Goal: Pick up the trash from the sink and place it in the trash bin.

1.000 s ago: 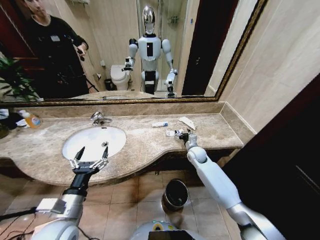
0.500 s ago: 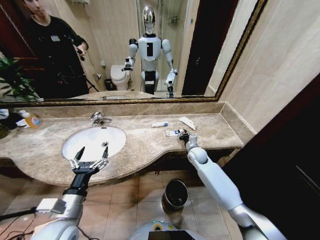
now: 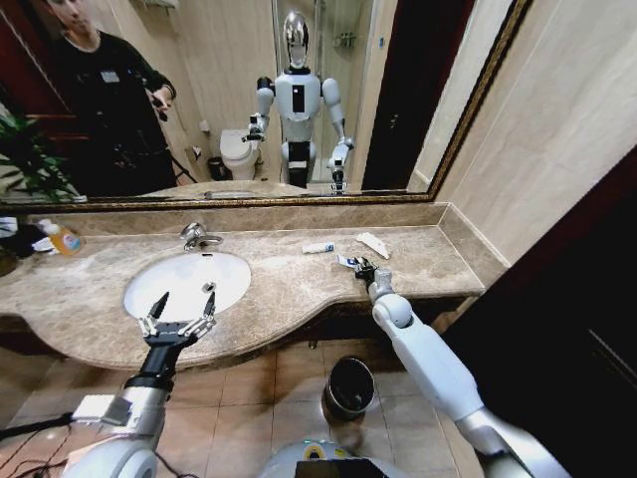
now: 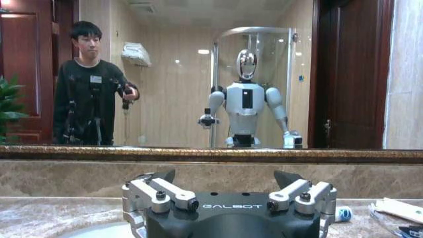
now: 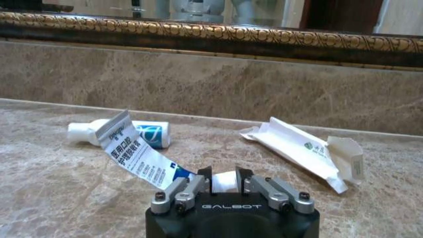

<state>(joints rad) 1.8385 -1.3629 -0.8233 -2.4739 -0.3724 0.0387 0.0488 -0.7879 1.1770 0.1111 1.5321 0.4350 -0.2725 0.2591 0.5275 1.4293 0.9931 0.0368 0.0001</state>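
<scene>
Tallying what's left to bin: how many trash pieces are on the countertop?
3: a white-and-blue packet pinched in the right gripper, a small tube behind it, and a flat white wrapper beside them. Others may be hidden.

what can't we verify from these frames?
- Trash bin contents: head view, interior dark.
- Sink front: head view, left hand covers it; left wrist view cuts the basin off.
- Packet in the right hand: right wrist view, fingers hide its gripped end.
</scene>
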